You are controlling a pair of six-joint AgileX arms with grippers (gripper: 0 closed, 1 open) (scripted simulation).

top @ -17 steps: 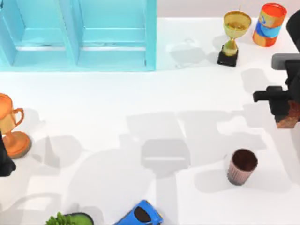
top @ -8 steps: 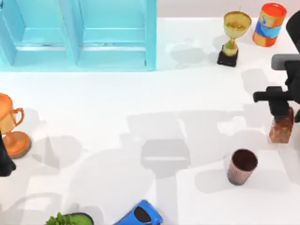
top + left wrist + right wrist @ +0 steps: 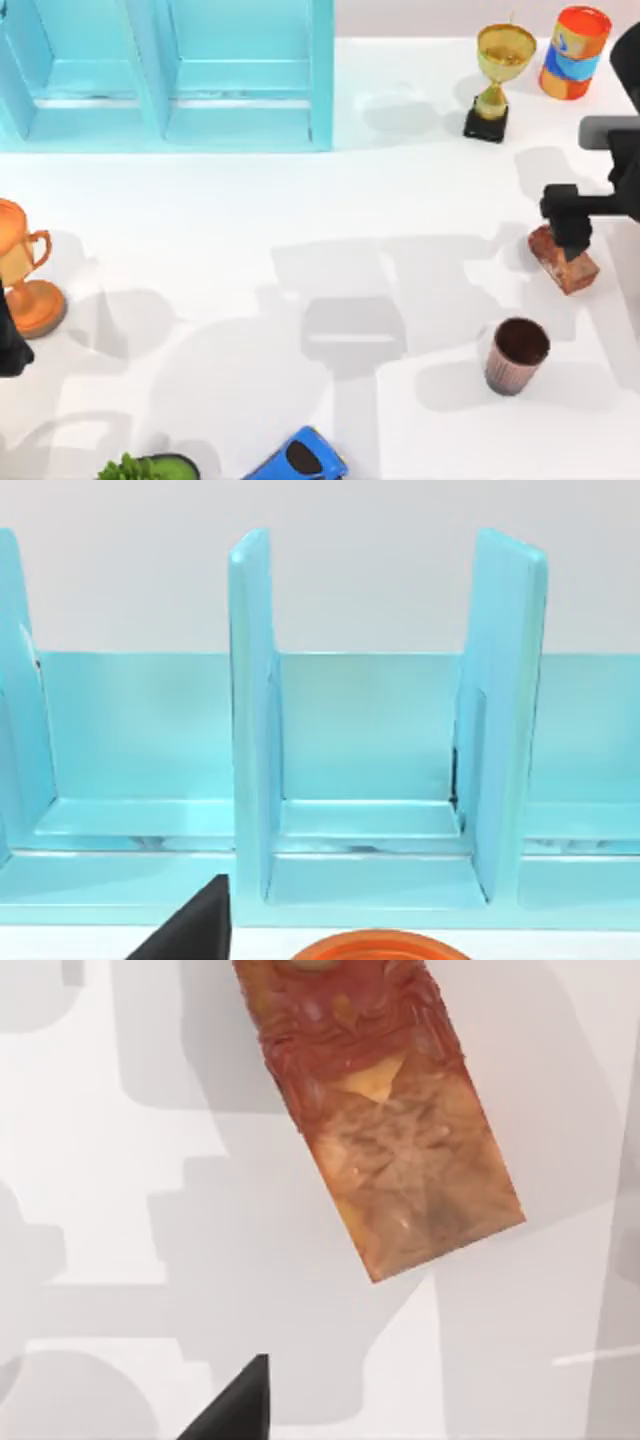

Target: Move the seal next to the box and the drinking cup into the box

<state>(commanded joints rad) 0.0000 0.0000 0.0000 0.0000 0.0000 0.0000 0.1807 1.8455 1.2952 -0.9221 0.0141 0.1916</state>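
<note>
Our right gripper (image 3: pixel 572 238) sits over the seal (image 3: pixel 565 259), which lies tipped on the table (image 3: pixel 300 220). We cannot tell if its fingers pinch it. It looks hard and heavy, so we would grab its flat long sides.

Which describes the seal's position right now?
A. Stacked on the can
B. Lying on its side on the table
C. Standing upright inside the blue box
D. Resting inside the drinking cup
B: the seal lies toppled on the white table, under the right gripper.
</note>
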